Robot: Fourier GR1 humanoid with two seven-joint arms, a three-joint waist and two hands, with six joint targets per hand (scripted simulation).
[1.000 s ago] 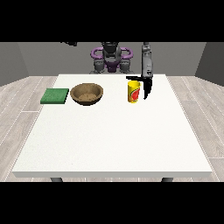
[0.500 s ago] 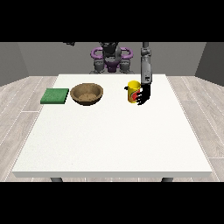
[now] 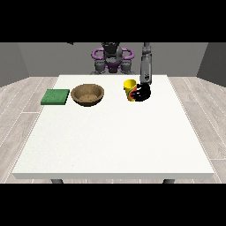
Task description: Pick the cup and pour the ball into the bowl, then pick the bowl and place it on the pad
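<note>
Front view: white desk (image 3: 113, 141); wooden bowl (image 3: 88, 95) near the far edge, left of centre; green pad (image 3: 55, 96) just beside it toward the far-left corner; yellow cup (image 3: 129, 89) right of centre, upright. Robot hand at the view's right (image 3: 142, 93) has fingers curled round the cup. Ball not visible. Judgement: lift straight, tilt only once above the bowl. No readable labels.

One camera only, the front view: it stands across the large white worktop (image 3: 114, 137) from the grey-and-purple humanoid robot (image 3: 112, 57), raised and tilted downward, facing it. The robot sits small at upper centre (well back), and the whole worktop fills the frame's middle.
</note>
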